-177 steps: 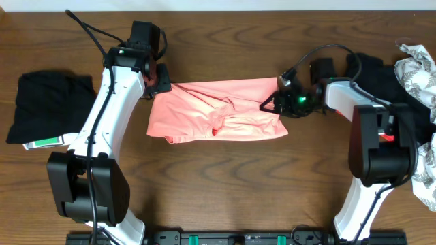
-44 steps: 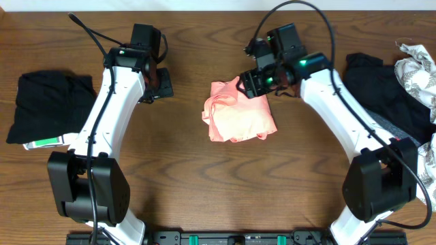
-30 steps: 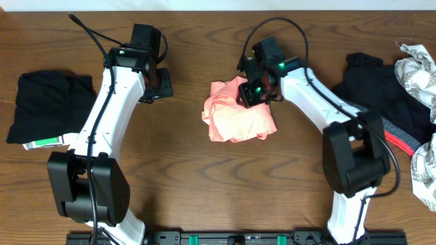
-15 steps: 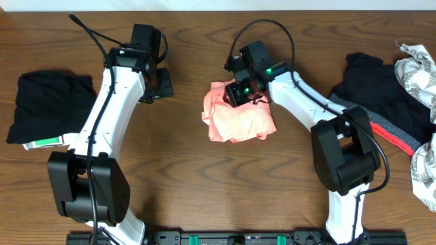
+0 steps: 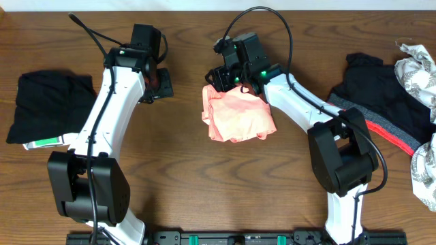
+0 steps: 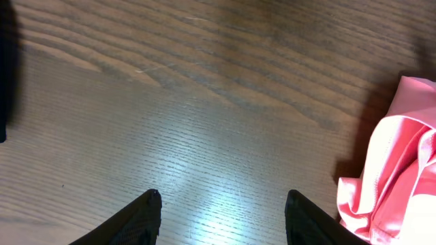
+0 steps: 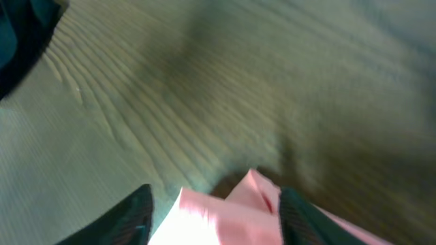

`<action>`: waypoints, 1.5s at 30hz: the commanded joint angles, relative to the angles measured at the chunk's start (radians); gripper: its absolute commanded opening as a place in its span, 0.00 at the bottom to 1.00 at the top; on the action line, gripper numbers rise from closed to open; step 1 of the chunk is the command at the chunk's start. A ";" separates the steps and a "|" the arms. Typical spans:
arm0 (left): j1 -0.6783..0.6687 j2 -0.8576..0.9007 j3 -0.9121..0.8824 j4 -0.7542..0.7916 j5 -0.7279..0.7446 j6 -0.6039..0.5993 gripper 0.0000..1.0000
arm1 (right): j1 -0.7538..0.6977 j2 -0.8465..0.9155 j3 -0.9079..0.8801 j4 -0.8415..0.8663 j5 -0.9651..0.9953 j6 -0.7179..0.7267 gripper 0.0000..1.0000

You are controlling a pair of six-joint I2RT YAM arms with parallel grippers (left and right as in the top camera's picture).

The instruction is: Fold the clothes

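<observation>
The salmon-pink t-shirt (image 5: 238,114) lies folded into a small, rumpled bundle at the table's middle; no lettering shows. My right gripper (image 5: 216,77) hovers over its far left corner. In the right wrist view the fingers stand wide apart with pink fabric (image 7: 225,214) between and below them; the right gripper (image 7: 214,219) is open. My left gripper (image 5: 162,82) is open and empty over bare wood, left of the shirt. In the left wrist view the left gripper (image 6: 221,207) spans bare table, and the shirt's edge (image 6: 398,170) shows at the right.
A black garment (image 5: 42,103) with a white-and-green tag (image 5: 48,142) lies at the left. A black garment with a grey-and-red band (image 5: 381,102) and a white leaf-print garment (image 5: 417,64) lie at the right edge.
My right gripper has moved left across the shirt's far edge, to its far left corner. The shirt's far left corner has shifted slightly left. The left arm has not moved.
</observation>
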 commanded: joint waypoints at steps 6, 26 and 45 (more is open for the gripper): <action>-0.001 0.013 -0.006 -0.005 -0.005 0.000 0.59 | -0.096 -0.059 0.002 -0.258 0.002 0.055 0.06; -0.001 0.013 -0.006 -0.006 -0.005 0.000 0.59 | 0.068 0.042 -0.009 -0.193 0.138 0.074 0.05; -0.003 0.011 -0.006 -0.001 0.001 0.073 0.59 | -0.049 -0.129 0.000 -0.215 0.069 0.098 0.41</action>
